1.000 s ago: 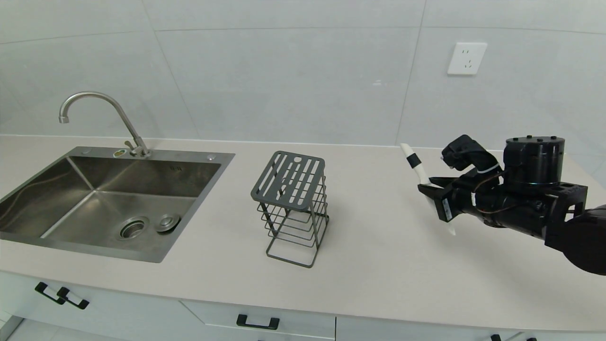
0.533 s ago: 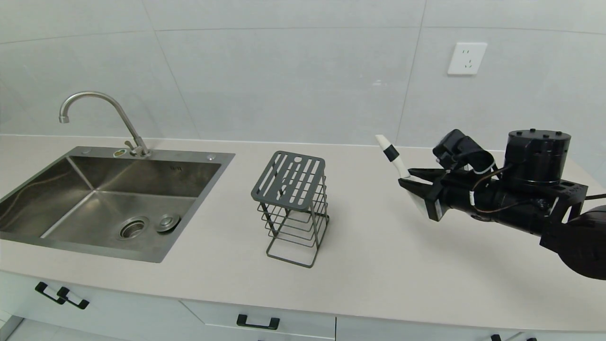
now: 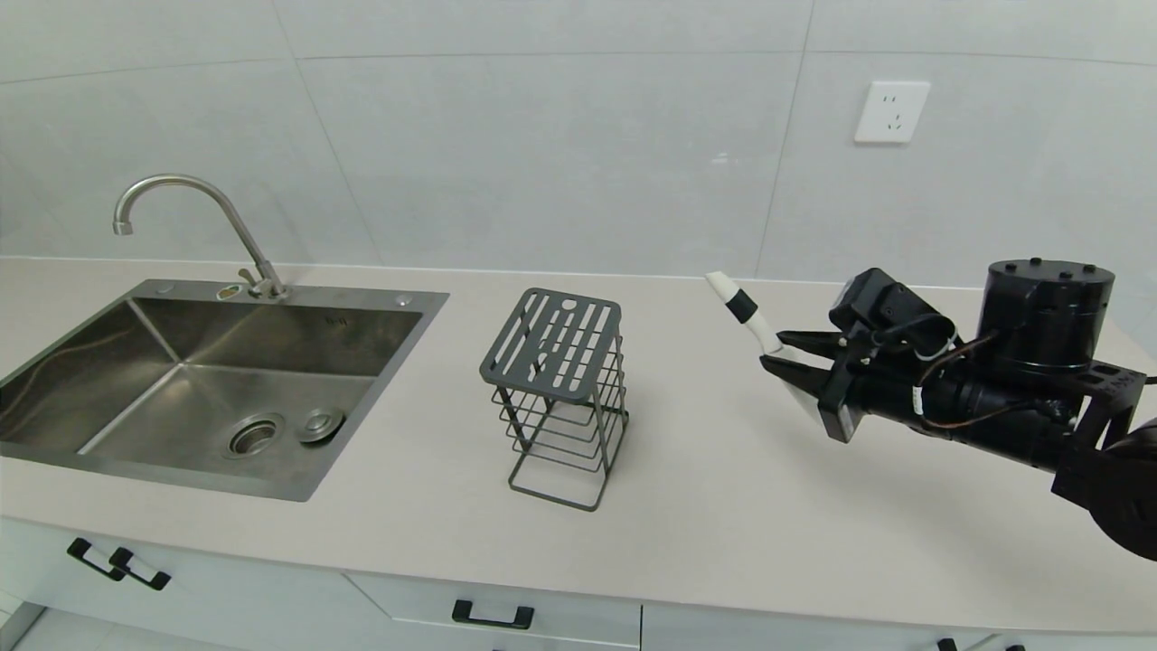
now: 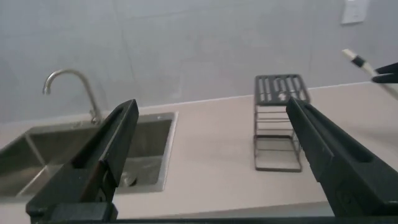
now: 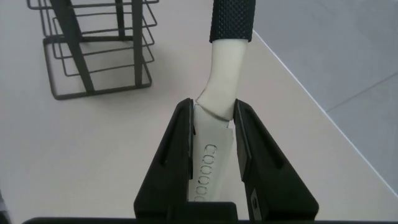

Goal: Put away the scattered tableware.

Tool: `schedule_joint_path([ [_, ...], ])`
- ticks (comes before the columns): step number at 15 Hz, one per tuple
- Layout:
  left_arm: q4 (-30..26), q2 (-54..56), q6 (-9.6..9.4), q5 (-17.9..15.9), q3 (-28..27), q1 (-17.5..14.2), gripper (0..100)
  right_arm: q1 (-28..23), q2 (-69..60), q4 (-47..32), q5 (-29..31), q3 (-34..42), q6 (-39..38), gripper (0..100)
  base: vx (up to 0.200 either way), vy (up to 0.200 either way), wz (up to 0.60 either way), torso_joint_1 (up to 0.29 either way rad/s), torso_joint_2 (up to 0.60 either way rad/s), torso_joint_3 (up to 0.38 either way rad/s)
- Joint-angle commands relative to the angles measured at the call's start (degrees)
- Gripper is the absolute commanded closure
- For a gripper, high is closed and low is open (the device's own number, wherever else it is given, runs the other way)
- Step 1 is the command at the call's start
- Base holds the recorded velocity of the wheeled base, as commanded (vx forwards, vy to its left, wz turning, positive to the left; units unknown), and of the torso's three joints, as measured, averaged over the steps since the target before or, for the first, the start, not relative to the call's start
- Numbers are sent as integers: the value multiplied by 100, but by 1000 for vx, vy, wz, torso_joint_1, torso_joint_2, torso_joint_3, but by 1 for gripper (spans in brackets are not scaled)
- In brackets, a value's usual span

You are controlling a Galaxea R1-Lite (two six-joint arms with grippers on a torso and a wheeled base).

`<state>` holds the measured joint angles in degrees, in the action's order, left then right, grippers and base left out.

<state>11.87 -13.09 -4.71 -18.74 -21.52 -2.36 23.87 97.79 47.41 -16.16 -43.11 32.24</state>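
The right pincer (image 3: 773, 350) has carried the utensil (image 3: 742, 308) leftward toward the rack (image 3: 553, 342), its handle tipped further over. We see the pincer clamped on the flat white blade, above the worktop (image 3: 723, 488). A white handle with a black knurled band juts ahead of it. The slotted wire rack stands well to its left, with the sink (image 3: 298, 296) and tap (image 3: 194, 185) beyond. The blade bears small oval marks we cannot read. The left pincer (image 4: 210, 106) is spread apart.
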Motion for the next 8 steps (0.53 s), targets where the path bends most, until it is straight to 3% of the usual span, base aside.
schedule_joint_path([
  [1,201,-1284,-215,-658,-292,-27,0,100,-164,5,-1,65,1,100,0,0,0,0,0,0],
  [2,553,-1644,-400,-702,-221,-27,0,109,-199,14,8,136,1,100,0,0,0,0,0,0],
  [3,676,-1741,-470,-702,-195,-27,0,118,-217,14,8,153,1,100,0,0,0,0,0,0],
  [4,1300,-2198,-716,-772,-107,-27,0,118,-296,23,8,232,1,100,0,0,0,0,0,0],
  [6,1766,-2883,-725,-1229,-81,8,0,136,-331,23,-1,250,1,100,0,0,0,0,0,0],
  [8,2100,-3349,-751,-1844,-54,324,0,250,-349,75,8,241,-8,100,0,0,0,0,0,0],
])
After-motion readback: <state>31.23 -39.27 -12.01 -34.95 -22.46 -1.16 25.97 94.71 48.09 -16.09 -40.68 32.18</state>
